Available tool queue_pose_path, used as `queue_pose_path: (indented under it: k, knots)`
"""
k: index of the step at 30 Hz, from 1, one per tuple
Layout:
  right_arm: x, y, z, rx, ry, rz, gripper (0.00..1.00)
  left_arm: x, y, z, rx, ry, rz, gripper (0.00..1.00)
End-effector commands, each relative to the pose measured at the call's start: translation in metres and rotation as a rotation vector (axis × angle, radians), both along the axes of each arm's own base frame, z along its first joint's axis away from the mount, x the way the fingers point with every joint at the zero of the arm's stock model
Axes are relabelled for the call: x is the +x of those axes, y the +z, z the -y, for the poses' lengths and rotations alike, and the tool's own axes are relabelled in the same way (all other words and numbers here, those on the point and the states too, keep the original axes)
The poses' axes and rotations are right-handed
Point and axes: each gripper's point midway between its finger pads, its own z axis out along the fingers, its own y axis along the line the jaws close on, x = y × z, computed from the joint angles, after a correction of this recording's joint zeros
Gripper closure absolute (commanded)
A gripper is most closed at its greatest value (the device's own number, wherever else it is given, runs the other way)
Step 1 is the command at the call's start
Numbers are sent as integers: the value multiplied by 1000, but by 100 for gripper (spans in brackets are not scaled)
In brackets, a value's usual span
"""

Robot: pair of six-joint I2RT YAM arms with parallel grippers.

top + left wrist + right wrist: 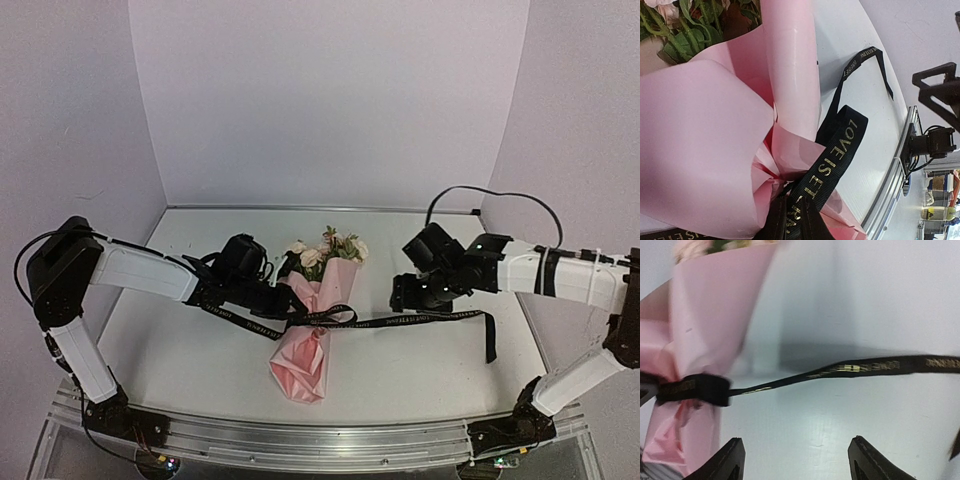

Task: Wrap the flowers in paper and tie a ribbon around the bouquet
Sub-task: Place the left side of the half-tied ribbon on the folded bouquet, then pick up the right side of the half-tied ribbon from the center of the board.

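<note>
Presently in hand: the ribbon (pixel 420 319) is being tied round the neck of the bouquet (pixel 306 345); the wrapping itself is judged done.
Bouquet: laid on the counter (pixel 190 365) between the two arms, flowers (pixel 330 248) toward the far wall, pink paper (pixel 700 150) gathered in at a waist.
Ribbon: banded round that waist; one tail is stretched rightward over the counter, its end lying free near the right arm.
Left pincer (pixel 283 300): set against the waist, the ribbon running in where its jaws would be; whether it is closed on the ribbon cannot be told.
Right pincer (pixel 796 452): jaws spread wide, nothing held, the tail just ahead of the tips.
To be done well: the tail should be taken toward its end rather than close to the waist, and pulled along the counter, so that the paper is not crushed nor the bouquet dragged.
Risk: the band may slacken if the left side is released too soon.
</note>
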Motion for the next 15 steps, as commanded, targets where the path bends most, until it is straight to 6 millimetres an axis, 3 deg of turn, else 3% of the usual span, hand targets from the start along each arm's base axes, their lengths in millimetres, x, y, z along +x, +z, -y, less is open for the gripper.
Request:
queue_pose_path:
  k: [1,7,9,15]
  knots:
    - [-11,-30,109,-112,-371,-86,30,7,19,9,-28,-7,41,88]
    - [-11,-47,196,-192,-624,-110,26,7,23,9,-31,-14,53,89]
    - [-7,-59,203,-131,-672,-163,25,6,22,9,-33,-18,51,89]
    - [42,-67,197,-8,-767,-176,27,6,22,9,-36,-20,55,89]
